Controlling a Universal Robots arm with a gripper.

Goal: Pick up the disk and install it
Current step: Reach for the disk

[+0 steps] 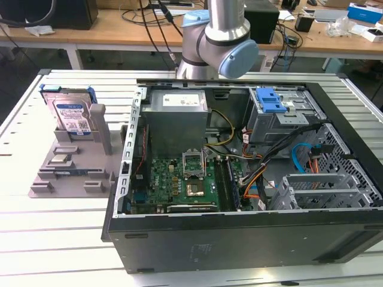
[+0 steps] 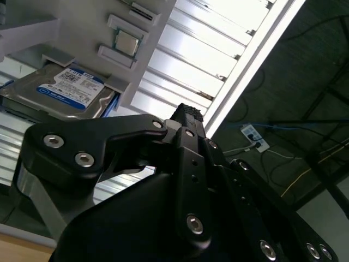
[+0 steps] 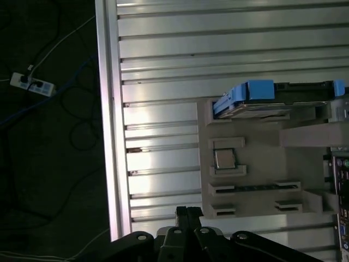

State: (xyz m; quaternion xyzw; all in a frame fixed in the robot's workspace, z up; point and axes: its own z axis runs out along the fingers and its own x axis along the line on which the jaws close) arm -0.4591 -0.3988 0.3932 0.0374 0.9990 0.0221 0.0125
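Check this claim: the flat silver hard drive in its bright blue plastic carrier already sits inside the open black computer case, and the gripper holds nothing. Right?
No. The exterior view shows the flat silver hard drive in its bright blue plastic carrier standing upright in the grey plastic holder, outside the open black computer case. The gripper holds nothing.

- In the exterior view the arm [image 1: 222, 27] stands at twelve o'clock, its grey tube upright above a blue-capped joint [image 1: 239, 58].
- The black end effector [image 2: 188, 113] appears in both wrist views, its ribbed fingers [image 3: 181, 218] pressed together with nothing between them.
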